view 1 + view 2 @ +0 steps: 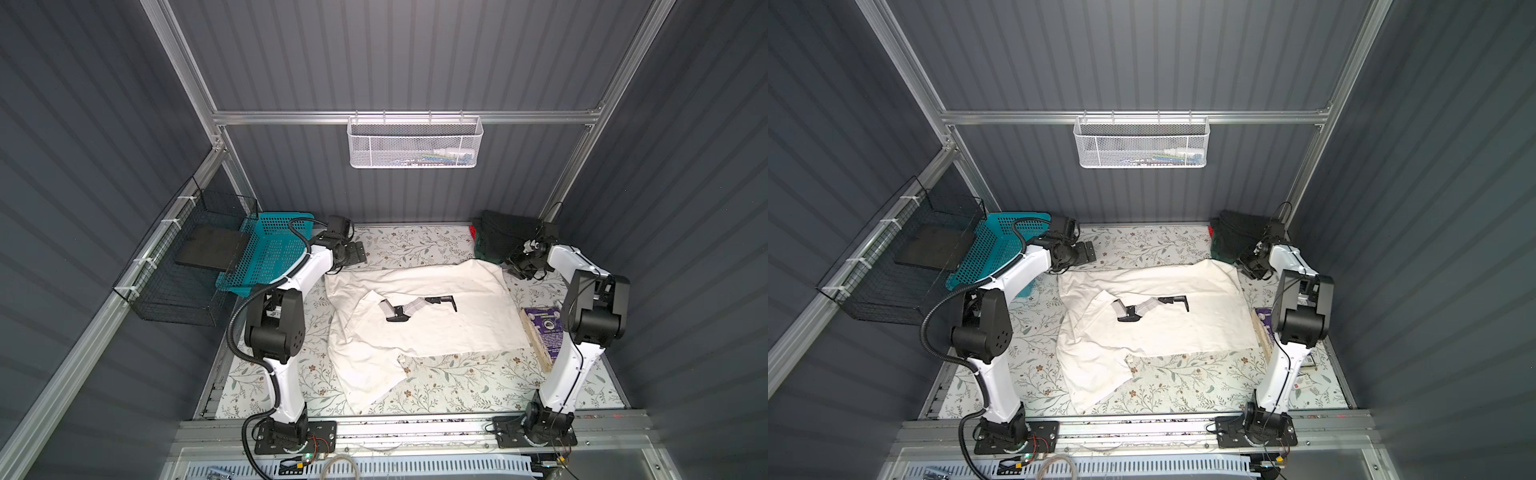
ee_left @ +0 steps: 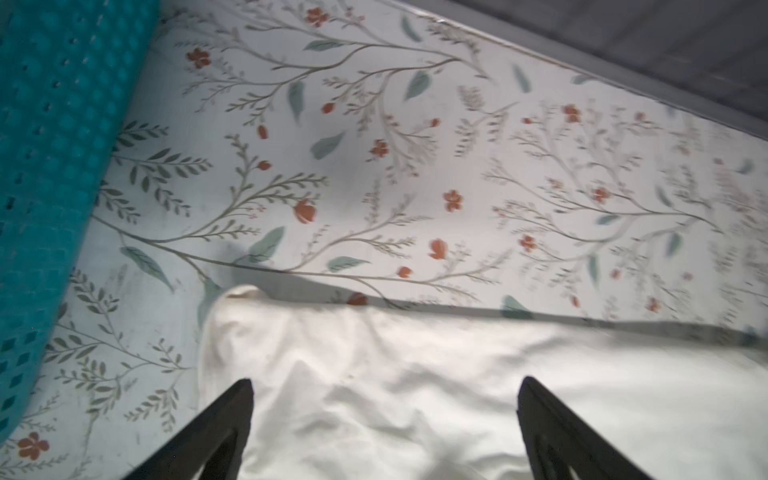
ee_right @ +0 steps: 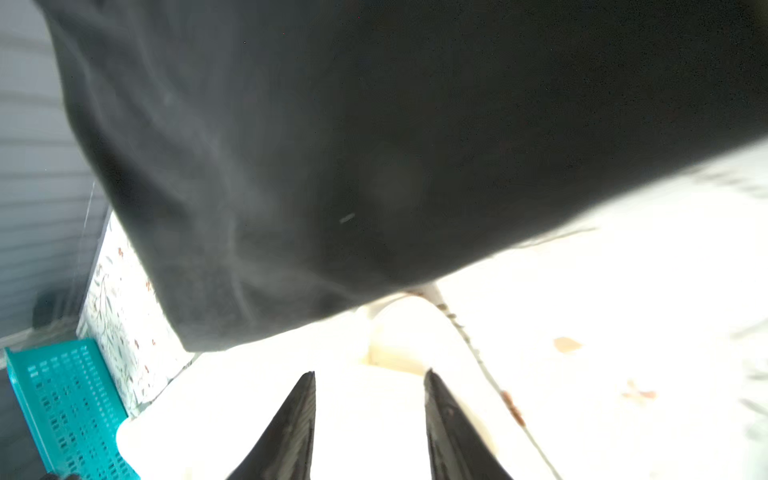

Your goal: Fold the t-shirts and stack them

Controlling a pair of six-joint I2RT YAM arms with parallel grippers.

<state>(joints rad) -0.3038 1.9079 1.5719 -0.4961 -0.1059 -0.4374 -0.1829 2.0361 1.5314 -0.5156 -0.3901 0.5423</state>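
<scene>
off-white t-shirt (image 1: 419,332) lies spread at centre, one flap toward 7 o'clock | left gripper (image 2: 386,380) spread wide over its 10 o'clock corner | right gripper (image 3: 370,372) parted at 2 o'clock corner, beside dark folded shirts (image 1: 500,237)

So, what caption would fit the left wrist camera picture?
Open left end effector over a corner of the off-white t-shirt, teal basket alongside.

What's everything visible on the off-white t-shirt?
The off-white t-shirt looks like soft cotton, wrinkled, lying spread on the floral table covering mid-table. A black-and-grey print shows at its centre, partly hidden by a flap folded over from the left. One loose part trails toward the near edge. Its far right corner lies by the dark folded stack. The left pincer and right pincer stand open above its far corners.
</scene>
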